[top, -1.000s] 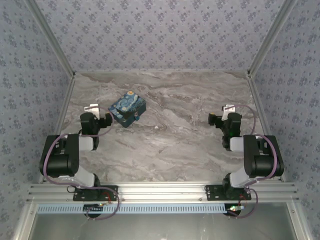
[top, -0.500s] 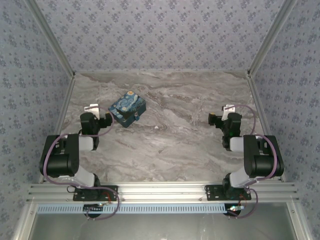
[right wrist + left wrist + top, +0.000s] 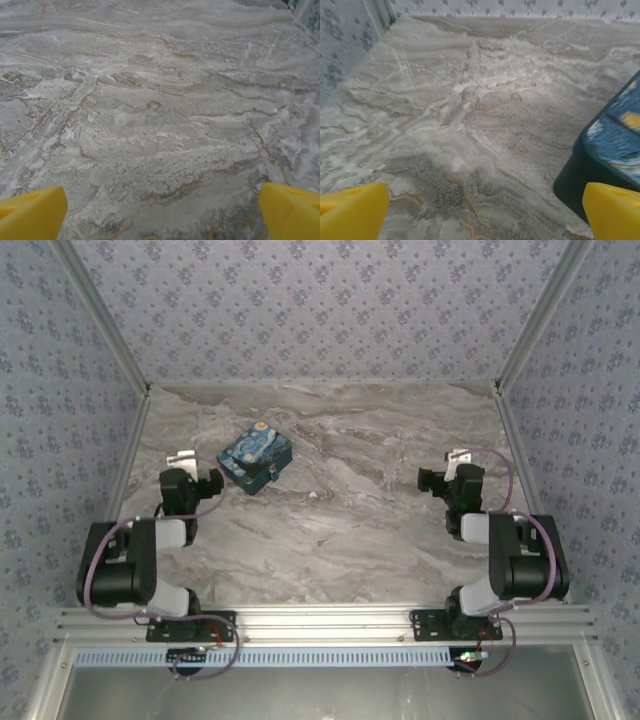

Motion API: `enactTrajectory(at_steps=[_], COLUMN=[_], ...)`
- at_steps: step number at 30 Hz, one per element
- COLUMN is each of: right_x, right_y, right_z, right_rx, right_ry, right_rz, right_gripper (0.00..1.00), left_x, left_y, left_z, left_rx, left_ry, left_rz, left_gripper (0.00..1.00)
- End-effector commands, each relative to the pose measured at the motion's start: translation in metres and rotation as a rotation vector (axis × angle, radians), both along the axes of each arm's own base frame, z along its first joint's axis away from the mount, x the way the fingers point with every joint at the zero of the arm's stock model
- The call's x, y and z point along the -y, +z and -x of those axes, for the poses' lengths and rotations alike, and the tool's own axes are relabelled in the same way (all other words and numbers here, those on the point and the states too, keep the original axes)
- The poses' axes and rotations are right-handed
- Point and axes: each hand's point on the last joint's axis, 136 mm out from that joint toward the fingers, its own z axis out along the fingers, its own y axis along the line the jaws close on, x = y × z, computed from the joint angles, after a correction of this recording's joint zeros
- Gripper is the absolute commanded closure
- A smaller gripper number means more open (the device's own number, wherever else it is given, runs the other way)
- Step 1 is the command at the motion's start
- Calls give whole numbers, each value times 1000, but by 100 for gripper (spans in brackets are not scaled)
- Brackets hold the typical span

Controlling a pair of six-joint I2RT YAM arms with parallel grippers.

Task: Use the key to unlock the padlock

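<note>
Both pincers released, jaws wide. Left pincer (image 3: 480,215) sits near the starry-night box (image 3: 256,454), at its 8 o'clock; right pincer (image 3: 160,215) over bare desk (image 3: 380,530). Tiny padlock (image 3: 271,472) at the box's 5 o'clock edge.

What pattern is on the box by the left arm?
The box has a blue swirling night-sky print with yellow spots; the top external view shows it best.

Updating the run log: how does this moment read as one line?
left gripper: open, empty | right gripper: open, empty | painted box: ahead-right of left gripper | stage: nothing grasped
</note>
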Motion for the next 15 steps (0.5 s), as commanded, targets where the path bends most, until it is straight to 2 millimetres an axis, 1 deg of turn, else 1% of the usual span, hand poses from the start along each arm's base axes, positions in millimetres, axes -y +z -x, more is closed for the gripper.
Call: enactTrajectory(at_steps=[1, 3, 4, 7, 9, 12, 14, 15], right_x=[6, 5, 0, -16, -30, -64, -92, -101], right_y=[46, 61, 66, 80, 84, 85, 82, 78], right_z=[0, 7, 11, 27, 41, 64, 81, 89], right_rx=[33, 22, 3, -87, -153, -239, -287, -313], right_ry=[-40, -57, -49, -42, -39, 14, 78, 92], right_rz=[-35, -77, -107, -197, -257, -357, -412, -423], right_gripper=[0, 0, 0, 0, 0, 0, 0, 0], left_x=[-9, -12, -11, 3, 17, 55, 87, 99], left_y=[47, 63, 71, 86, 89, 85, 76, 72], left_z=[8, 16, 21, 33, 41, 52, 62, 67], left_rx=[57, 15, -1, 0, -7, -87, -154, -175], left_ry=[85, 142, 157, 144, 110, -9, -101, -133], left_rz=[44, 131, 185, 356, 480, 611, 654, 664], left_gripper=[1, 1, 1, 1, 0, 1, 0, 0])
